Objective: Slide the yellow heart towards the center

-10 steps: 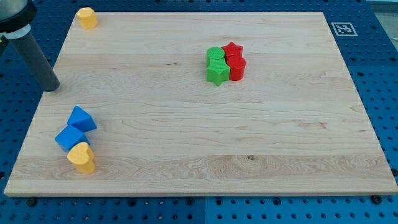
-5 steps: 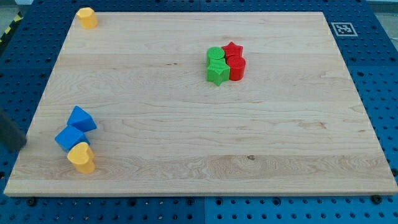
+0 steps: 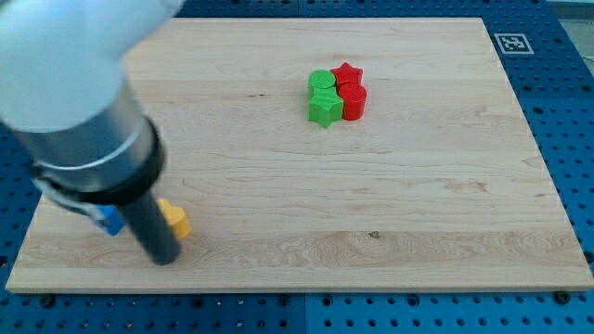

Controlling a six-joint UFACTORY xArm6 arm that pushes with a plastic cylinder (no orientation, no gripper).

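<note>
Wooden board [image 3: 418, 213] lies on a blue pegboard [image 3: 580, 139], with a square marker [image 3: 510, 42] at its top-right corner. Nearest, at the view's upper left, the arm's big pale and grey body [image 3: 83, 121] fills the corner, and its dark rod comes down to the tip [image 3: 163, 260] near the board's bottom edge. The rod has no jaws to open or close. The yellow heart [image 3: 175, 220] peeks out just right of the rod, seemingly touching it, just above the tip. A blue block [image 3: 111, 221], shape unclear, shows at the rod's left. Farther off, right of centre, four blocks touch in a cluster: green star [image 3: 323, 109], green cylinder [image 3: 321, 81], red cylinder [image 3: 354, 102], red star [image 3: 348, 73].
</note>
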